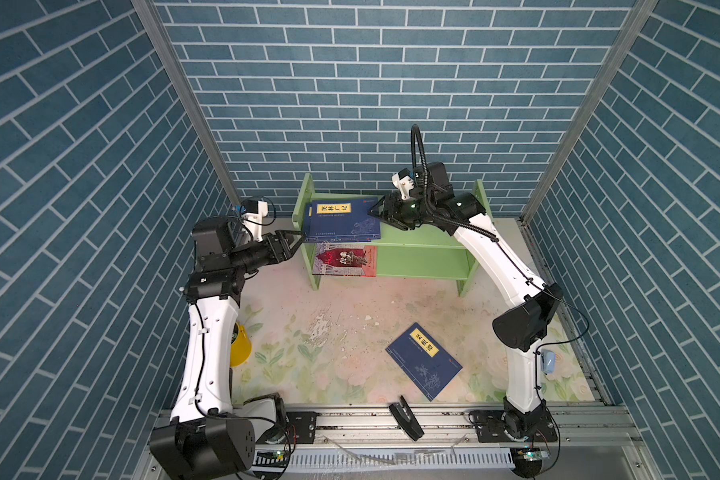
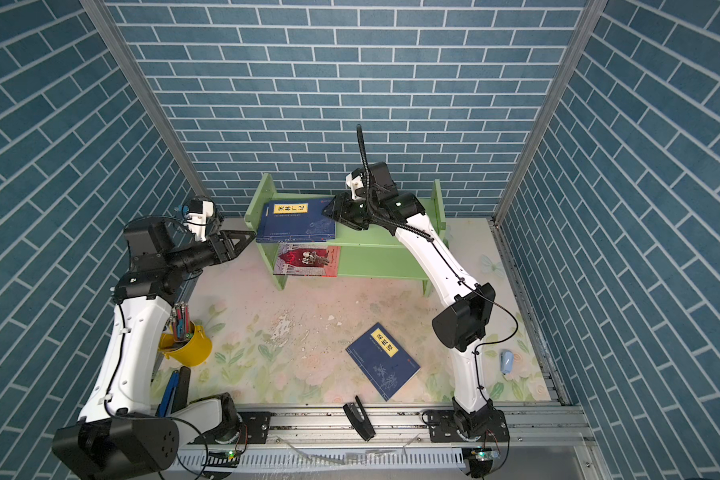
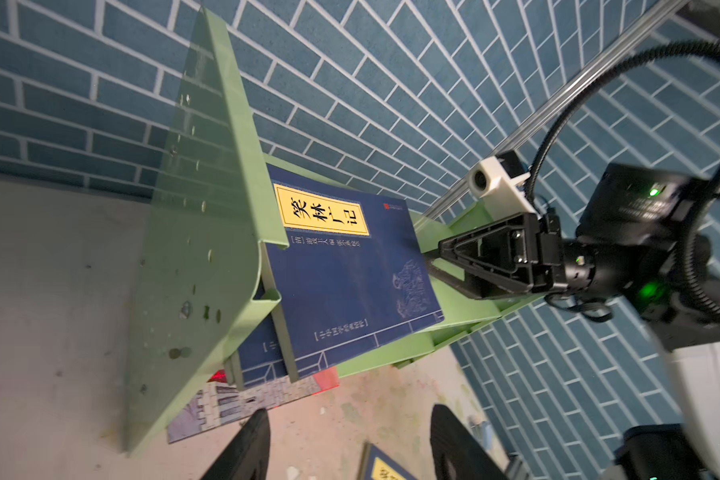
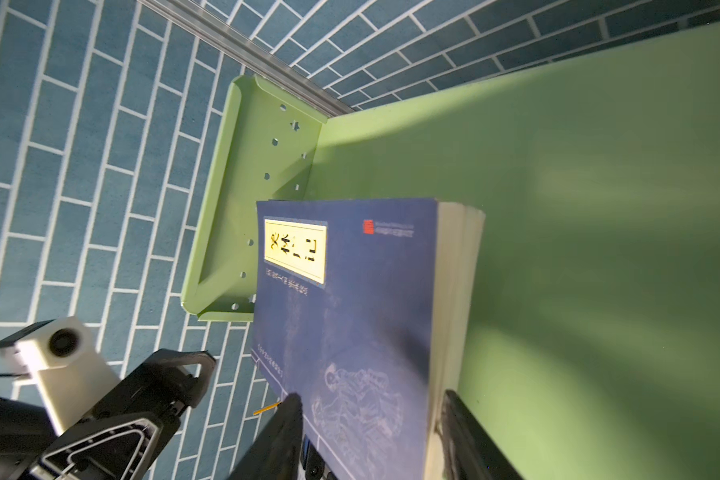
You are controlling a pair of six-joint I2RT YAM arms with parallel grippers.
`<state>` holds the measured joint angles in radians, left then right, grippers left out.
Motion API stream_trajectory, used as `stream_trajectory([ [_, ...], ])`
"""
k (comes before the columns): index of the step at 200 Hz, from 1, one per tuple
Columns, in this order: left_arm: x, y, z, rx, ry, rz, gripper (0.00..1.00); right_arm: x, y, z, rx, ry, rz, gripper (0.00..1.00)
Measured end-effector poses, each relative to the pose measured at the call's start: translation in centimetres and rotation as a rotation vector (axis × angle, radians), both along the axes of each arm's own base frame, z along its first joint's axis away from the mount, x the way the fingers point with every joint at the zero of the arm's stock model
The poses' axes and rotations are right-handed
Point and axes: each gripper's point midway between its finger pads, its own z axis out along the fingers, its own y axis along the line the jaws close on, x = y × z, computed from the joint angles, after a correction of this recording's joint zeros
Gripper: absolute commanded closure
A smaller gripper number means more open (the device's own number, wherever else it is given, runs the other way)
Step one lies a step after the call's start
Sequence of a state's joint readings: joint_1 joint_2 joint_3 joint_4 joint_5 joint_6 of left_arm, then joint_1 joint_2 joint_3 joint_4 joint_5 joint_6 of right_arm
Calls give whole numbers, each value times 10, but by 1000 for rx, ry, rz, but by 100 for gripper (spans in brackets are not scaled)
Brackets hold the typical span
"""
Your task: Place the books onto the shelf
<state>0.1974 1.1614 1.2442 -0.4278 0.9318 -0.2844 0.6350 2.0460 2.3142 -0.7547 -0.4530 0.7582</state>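
Blue stack (image 1: 341, 222) lies flat on my shelf (image 1: 416, 259), long axis left-to-right; right gripper (image 1: 374, 211) half-open around its edge, maybe pinching, can't tell; left gripper (image 1: 297, 241) agape, empty.

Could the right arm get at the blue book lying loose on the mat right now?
Probably yes. The loose blue book lies flat on the mat on that arm's side, with nothing on it. But the right gripper is up at the stack on the shelf and would have to withdraw first.

On my left, a yellow cup (image 2: 196, 349) holds pens (image 2: 179, 326). A black stapler (image 2: 361, 420) lies on the metal rail (image 2: 308, 419) nearest me. On my right, a small blue object (image 2: 506, 361) rests on the floral mat (image 2: 292, 332). Blue brick walls (image 2: 350, 104) surround everything.
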Motion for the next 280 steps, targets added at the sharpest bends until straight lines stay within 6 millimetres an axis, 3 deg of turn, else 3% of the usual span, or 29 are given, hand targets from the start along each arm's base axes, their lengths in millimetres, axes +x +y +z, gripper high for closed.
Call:
stream_trajectory([
  [61,-3,4,-9,136,-47,-18,37,-1,-5,-8,-43,5,-10,50],
  [139,-2,5,-16,137,-41,-15,37,-9,3,-8,-44,-4,20,66],
  [228,5,12,-35,174,-24,17,38,-9,7,4,-21,-28,24,67],
  [280,10,14,-44,202,-31,17,40,-7,11,0,-13,-17,30,67],
])
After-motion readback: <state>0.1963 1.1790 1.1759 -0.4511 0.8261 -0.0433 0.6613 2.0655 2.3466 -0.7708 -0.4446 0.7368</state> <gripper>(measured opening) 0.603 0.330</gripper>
